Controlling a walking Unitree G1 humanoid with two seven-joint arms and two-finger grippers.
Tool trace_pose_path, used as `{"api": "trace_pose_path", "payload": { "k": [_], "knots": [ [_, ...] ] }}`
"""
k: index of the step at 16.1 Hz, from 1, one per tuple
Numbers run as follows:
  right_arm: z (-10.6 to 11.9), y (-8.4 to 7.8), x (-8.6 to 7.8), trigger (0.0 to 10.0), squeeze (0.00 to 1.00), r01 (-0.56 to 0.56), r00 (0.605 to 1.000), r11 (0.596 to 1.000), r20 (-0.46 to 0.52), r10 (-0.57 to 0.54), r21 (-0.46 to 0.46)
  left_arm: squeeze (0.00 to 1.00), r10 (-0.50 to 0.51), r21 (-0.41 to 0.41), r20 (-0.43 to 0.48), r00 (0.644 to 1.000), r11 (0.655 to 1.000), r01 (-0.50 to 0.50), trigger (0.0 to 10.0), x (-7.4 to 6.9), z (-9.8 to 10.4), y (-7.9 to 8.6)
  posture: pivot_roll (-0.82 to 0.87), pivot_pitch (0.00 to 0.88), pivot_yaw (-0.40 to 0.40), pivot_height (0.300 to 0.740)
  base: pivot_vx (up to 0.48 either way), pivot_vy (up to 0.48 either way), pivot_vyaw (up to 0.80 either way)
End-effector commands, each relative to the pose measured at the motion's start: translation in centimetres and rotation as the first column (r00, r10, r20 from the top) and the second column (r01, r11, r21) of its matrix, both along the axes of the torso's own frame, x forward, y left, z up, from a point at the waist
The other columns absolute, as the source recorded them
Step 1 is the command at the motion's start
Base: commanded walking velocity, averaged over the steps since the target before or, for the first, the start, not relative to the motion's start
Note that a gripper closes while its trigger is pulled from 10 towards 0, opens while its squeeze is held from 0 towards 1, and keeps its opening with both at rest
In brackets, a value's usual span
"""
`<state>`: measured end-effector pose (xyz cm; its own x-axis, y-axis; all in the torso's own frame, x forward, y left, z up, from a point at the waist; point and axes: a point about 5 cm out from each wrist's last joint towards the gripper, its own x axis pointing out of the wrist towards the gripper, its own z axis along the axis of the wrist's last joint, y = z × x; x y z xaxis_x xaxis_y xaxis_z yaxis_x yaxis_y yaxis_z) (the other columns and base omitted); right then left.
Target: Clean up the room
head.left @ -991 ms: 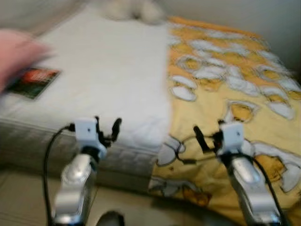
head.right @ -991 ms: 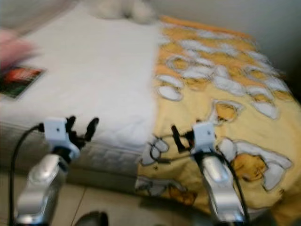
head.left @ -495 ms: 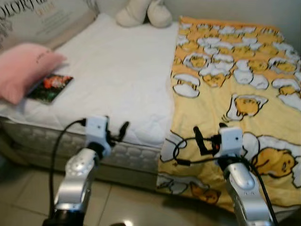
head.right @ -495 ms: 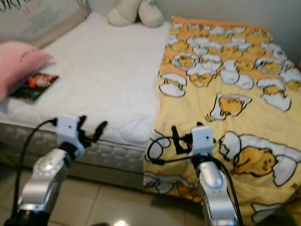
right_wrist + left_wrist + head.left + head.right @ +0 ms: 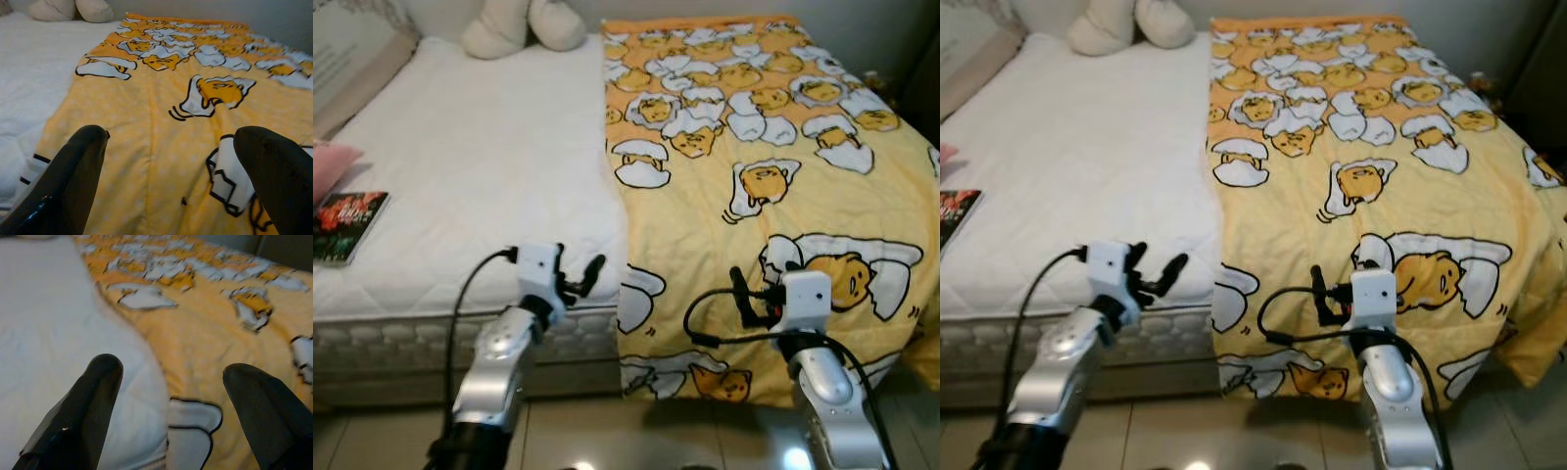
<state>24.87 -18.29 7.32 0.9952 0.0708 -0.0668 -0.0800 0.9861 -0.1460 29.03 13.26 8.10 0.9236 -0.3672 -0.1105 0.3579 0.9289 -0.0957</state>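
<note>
- Status: tidying looks barely begun, in my judgement. Nothing is in either of my grippers, and the bed ahead is only half made.
- My left gripper (image 5: pixel 576 278) is raised before the near edge of the mattress (image 5: pixel 470 176), fingers spread wide with nothing between them. In its wrist view the two black fingertips (image 5: pixel 95 396) frame the spot where white sheet meets blanket.
- My right gripper (image 5: pixel 754 299) hovers over the near hem of the blanket (image 5: pixel 754 196), also wide open and empty; a black cable loops just beside it on my left.
- The blanket lies directly ahead of the right gripper and to the right of the left one. It covers only the half of the bed on my right and drapes over the near edge toward the floor.
- Left to do, as I judge it: spread the blanket across the bare half, and deal with the book (image 5: pixel 344 225) and the pink pillow (image 5: pixel 328 162), both well off to the left of my left gripper.
- Materials: the blanket is soft, thin yellow cloth with a cartoon egg print, lying fairly flat with shallow creases. The mattress cover is white quilted fabric, its side panel stitched in a pattern.
- The book is flat, glossy, dark-covered. A cream plush toy (image 5: pixel 524 24), rounded and limp, sits at the far end, well beyond both grippers.
- Floor below: pale glossy tile.
</note>
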Motion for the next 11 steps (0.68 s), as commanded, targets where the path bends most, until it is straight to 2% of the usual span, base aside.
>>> {"api": "trace_pose_path", "payload": {
  "k": [1, 3, 4, 10, 11],
  "knots": [
    [0.3, 1.0, 0.4, 10.0, 0.0, -0.038, 0.999, 0.999, 0.025, 0.038, -0.01, 0.0, -0.001, 0.001, 0.027, 1.0, 1.0, 0.001, 10.0, 0.2, 0.4, 0.2, -0.14, 0.0, 0.067, 0.74, 0.0, 0.472, 0.0],
    [0.8, 1.4, 0.6, 10.0, 0.0, -0.052, 0.997, 0.999, 0.051, 0.053, -0.007, 0.0, -0.044, -0.002, 0.043, 0.998, 0.999, 0.044, 10.0, 0.3, 0.5, -0.6, -0.14, 0.0, 0.059, 0.74, 0.139, 0.426, 0.0],
    [0.7, 1.4, 0.8, 10.0, 0.0, -0.06, 0.998, 0.998, 0.028, 0.06, -0.019, 0.0, -0.052, -0.003, 0.047, 0.998, 0.999, 0.052, 10.0, 0.4, 0.6, -0.7, -0.14, 0.0, 0.059, 0.74, 0.304, 0.371, 0.0],
    [0.9, 0.9, 0.9, 10.0, 0.0, -0.028, 0.999, 1.0, 0.046, 0.028, -0.008, 0.0, -0.082, 0.018, 0.056, 0.995, 0.997, 0.081, 10.0, 0.8, 0.6, -1.1, -0.14, 0.0, 0.062, 0.74, 0.338, 0.34, -0.74],
    [0.9, 0.9, 1.0, 10.0, 0.0, -0.02, 0.999, 1.0, 0.045, 0.021, -0.01, 0.0, -0.069, 0.044, 0.044, 0.997, 0.997, 0.068, 10.0, 1.2, 0.5, -1.0, -0.15, 0.0, 0.066, 0.74, 0.0, 0.0, -0.74]
  ]
}}
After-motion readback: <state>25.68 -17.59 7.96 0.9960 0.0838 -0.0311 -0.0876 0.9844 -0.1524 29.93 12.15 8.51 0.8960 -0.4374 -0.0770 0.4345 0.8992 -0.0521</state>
